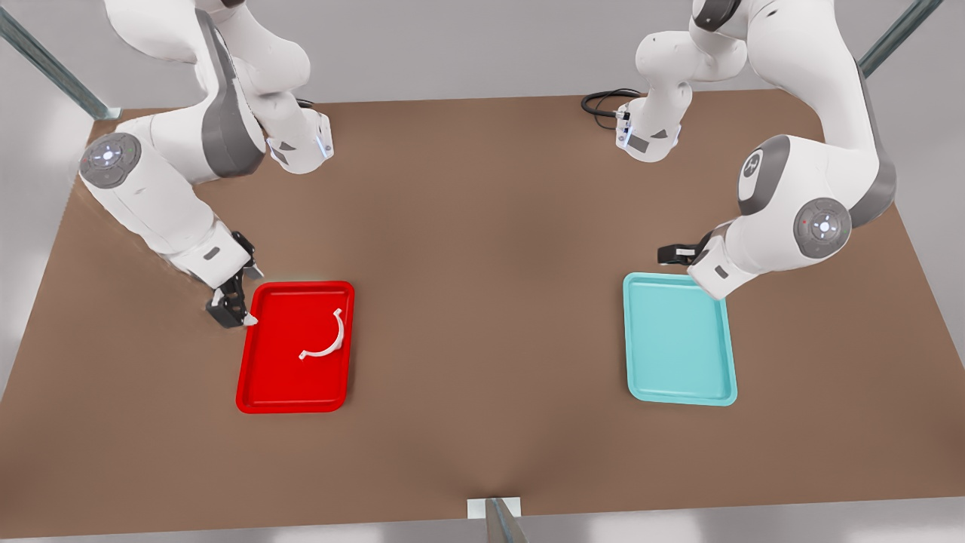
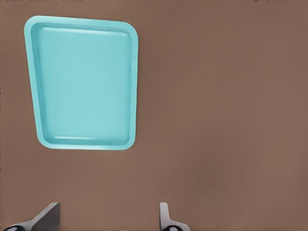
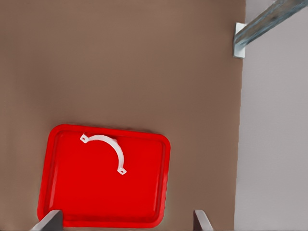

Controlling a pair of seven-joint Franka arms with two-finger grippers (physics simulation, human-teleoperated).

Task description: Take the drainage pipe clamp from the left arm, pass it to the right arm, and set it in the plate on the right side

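The small white half-ring drainage pipe clamp (image 1: 329, 337) lies flat inside the bright red rectangular plate (image 1: 265, 377). Right gripper (image 1: 235, 308) hovers at that plate's edge, fingers spread, empty. Left gripper (image 1: 675, 253) waits beside the teal tray (image 1: 678, 388), jaws apart.

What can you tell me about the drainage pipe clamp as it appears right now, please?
The drainage pipe clamp is a thin white half-ring, plastic by its look, with a short outward tab at each end; in the right wrist view each tab shows a small hole. It lies flat inside the red plate, nearer its far end, resting on the plate's floor. Nothing grips it: the right gripper hangs open beside the plate's far corner on the front view's left, apart from the clamp.
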